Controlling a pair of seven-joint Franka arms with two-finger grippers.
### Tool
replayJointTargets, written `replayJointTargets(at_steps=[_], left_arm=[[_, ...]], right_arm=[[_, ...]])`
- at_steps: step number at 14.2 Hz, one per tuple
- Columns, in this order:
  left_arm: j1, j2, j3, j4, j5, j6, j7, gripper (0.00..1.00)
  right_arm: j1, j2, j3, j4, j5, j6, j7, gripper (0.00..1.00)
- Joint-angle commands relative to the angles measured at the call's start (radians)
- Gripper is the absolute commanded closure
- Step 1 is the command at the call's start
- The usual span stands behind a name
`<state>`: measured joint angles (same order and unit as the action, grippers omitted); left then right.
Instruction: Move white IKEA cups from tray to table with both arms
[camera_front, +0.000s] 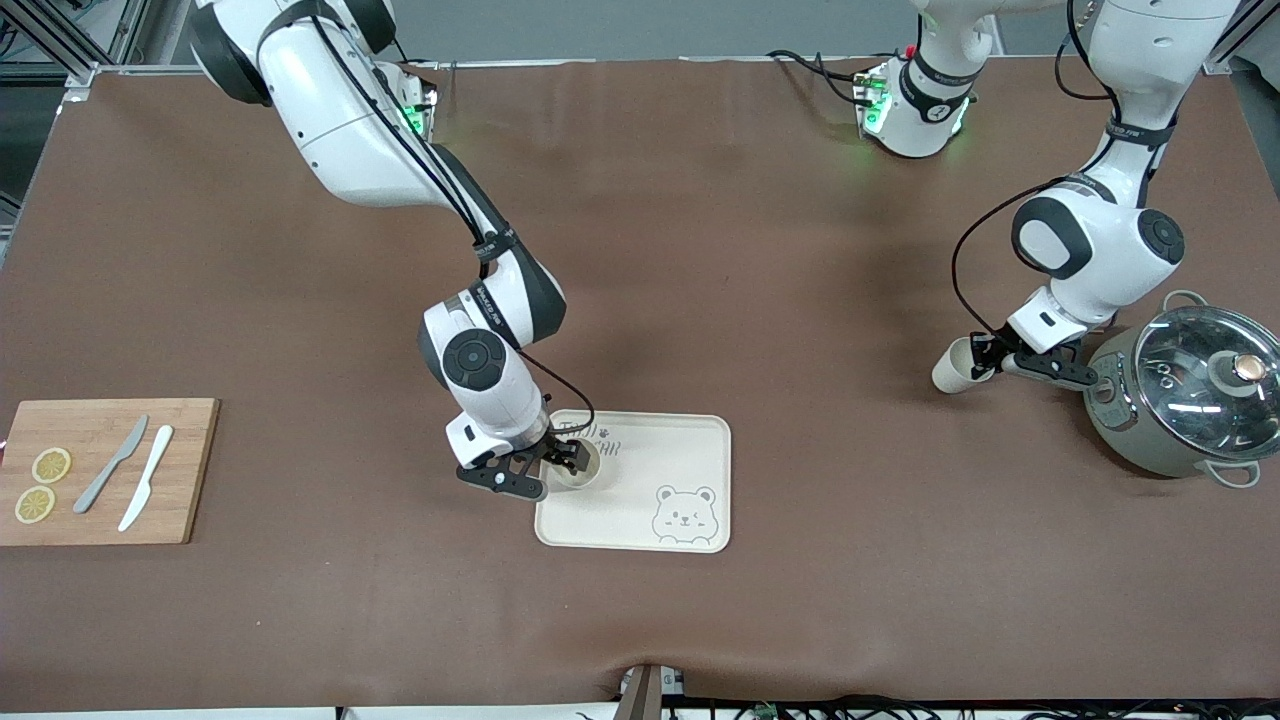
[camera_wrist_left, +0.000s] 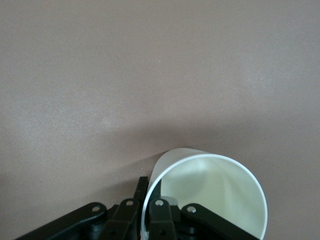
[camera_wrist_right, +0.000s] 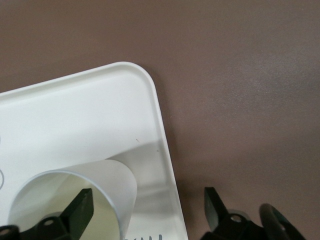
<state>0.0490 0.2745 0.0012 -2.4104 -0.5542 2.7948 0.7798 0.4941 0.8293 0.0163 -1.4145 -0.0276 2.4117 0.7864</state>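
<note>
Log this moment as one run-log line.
left gripper: shut on tilted cup | right gripper: fingers open astride wall of cup on tray | tray: holds one cup

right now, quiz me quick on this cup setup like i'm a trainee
1. True or false: a cup sits on the tray.
2. Which gripper is shut on the second cup? A: left gripper. B: right gripper. C: neither.
3. Fill in: the second cup is held just above the table, beside the ___.

Key:
1. True.
2. A.
3. pot.
</note>
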Motion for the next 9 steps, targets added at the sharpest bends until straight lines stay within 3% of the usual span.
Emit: replayJointTargets(at_steps=[1,4,6,9], left_arm=[[-0.003,0.019,-0.003,-0.012,-0.019,0.043,0.038,1.0],[-0.009,0.017,-0.003,-0.006,-0.018,0.043,0.033,1.0],[-0.018,0.015,0.0,-0.006,-0.016,0.043,0.032,1.0],[-0.018,-0.006,0.0,-0.013,-0.016,0.039,0.026,1.0]], right_arm=[[0.001,0.016,0.001,0.028,-0.023,-0.003,0.016,0.36],[0.001,0.016,0.001,0.028,-0.023,-0.003,0.017,0.59],[0.001,0.016,0.001,0.028,-0.022,-0.003,0.016,0.65],[0.003,0.016,0.001,0.028,-0.022,-0.002,0.017,0.83]])
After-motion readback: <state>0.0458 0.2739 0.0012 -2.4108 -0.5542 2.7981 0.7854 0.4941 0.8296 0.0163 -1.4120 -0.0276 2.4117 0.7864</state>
